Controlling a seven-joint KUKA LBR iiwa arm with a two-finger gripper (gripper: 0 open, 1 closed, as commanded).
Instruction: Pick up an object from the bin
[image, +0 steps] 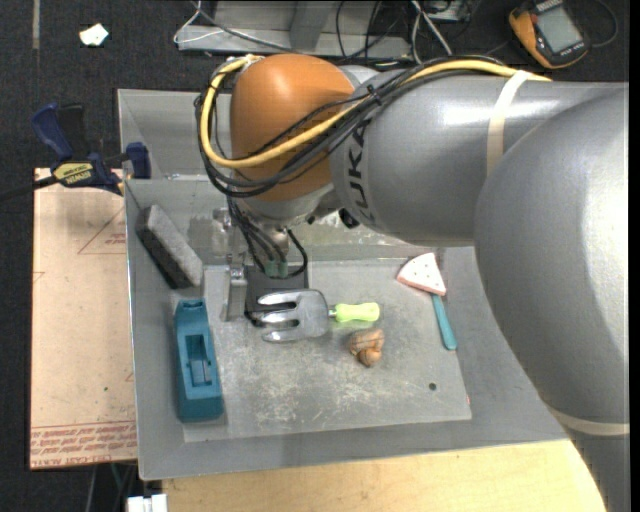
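Reaching into the grey bin (300, 430), the gripper (250, 296) is hanging at the tined end of a green-handled fork (300, 316), open or closed impossible to tell

Bright, even light from above; the arm (500, 200) casts soft shadow on the bin (300, 400).

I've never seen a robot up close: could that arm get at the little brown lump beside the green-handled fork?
Probably yes. The brown lump lies alone on the floor of the bin, nothing on top, beside the fork. The gripper hangs over the fork's prongs close by.
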